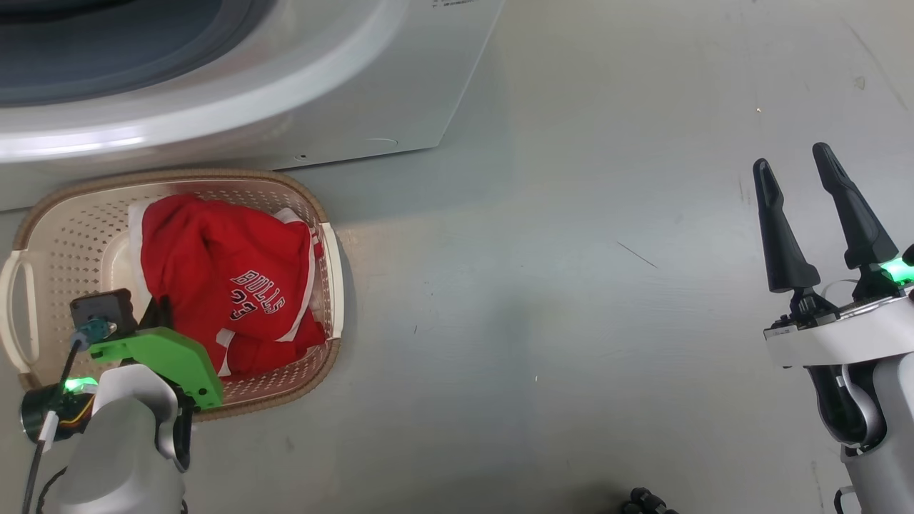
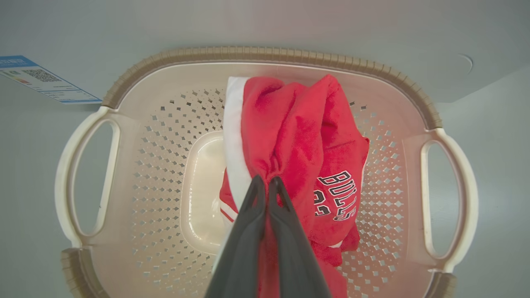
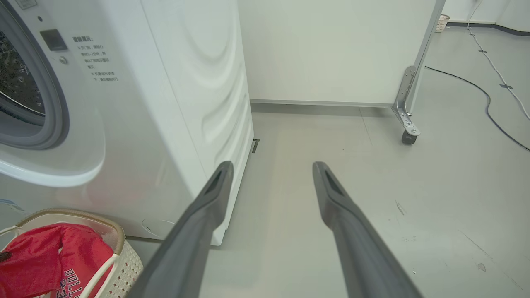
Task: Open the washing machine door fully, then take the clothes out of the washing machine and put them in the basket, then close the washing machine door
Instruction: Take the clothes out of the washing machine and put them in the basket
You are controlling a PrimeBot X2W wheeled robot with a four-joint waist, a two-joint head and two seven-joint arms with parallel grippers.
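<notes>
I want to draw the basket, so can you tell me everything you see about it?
The basket is cream plastic, rounded-rectangular, with little holes all over its walls, a brown woven-look rim and a loop handle on each side. It stands upright on the grey floor, close in front of the washing machine. The red clothes lie piled inside, and the left gripper reaches in, fingers shut on them.

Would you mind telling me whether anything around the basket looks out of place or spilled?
Nothing stands out. The clothes lie bunched inside the basket, which stands upright on the floor by the washing machine. The left gripper is shut on a fold of the red fabric; nothing is spilled.
</notes>
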